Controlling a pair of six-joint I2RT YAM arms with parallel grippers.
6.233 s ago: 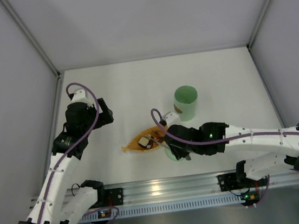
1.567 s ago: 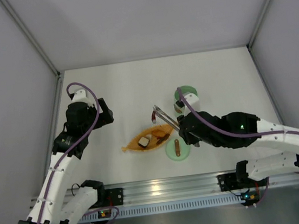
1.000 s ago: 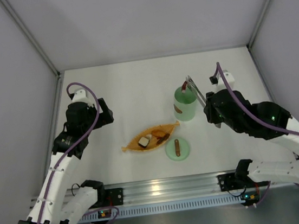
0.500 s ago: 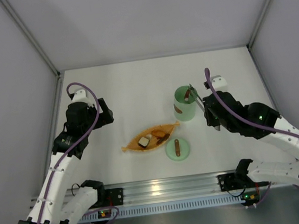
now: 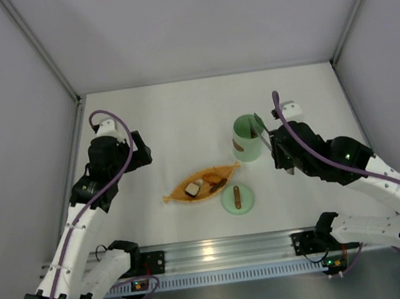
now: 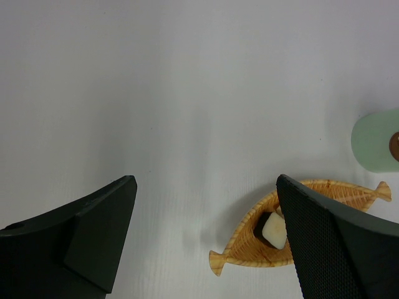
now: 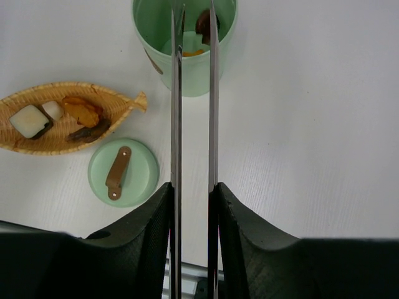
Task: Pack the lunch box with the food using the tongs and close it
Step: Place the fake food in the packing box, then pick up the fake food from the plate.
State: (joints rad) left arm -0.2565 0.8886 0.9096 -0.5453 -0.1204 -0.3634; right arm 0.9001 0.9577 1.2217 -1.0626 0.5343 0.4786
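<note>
Right gripper (image 7: 192, 205) over the desk (image 5: 181, 115), clamped on the tongs (image 7: 176, 124), whose slightly parted tips sit in the mouth of the open lunch box (image 7: 193, 78); a skewed withdrawal could snag the rim and topple this tall cup. Left gripper (image 6: 202, 187) gapes wide and empty. Lunch box holds 1 brown piece (image 7: 203, 22) and 1 orange piece (image 7: 193, 53); the orange dish (image 7: 62, 86) holds about 4, with the lid (image 7: 140, 171) just beside it.

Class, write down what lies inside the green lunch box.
Inside the lunch box: a brown piece, an orange piece and the tongs' tips. The tong arms and near wall hide part of the floor.
</note>
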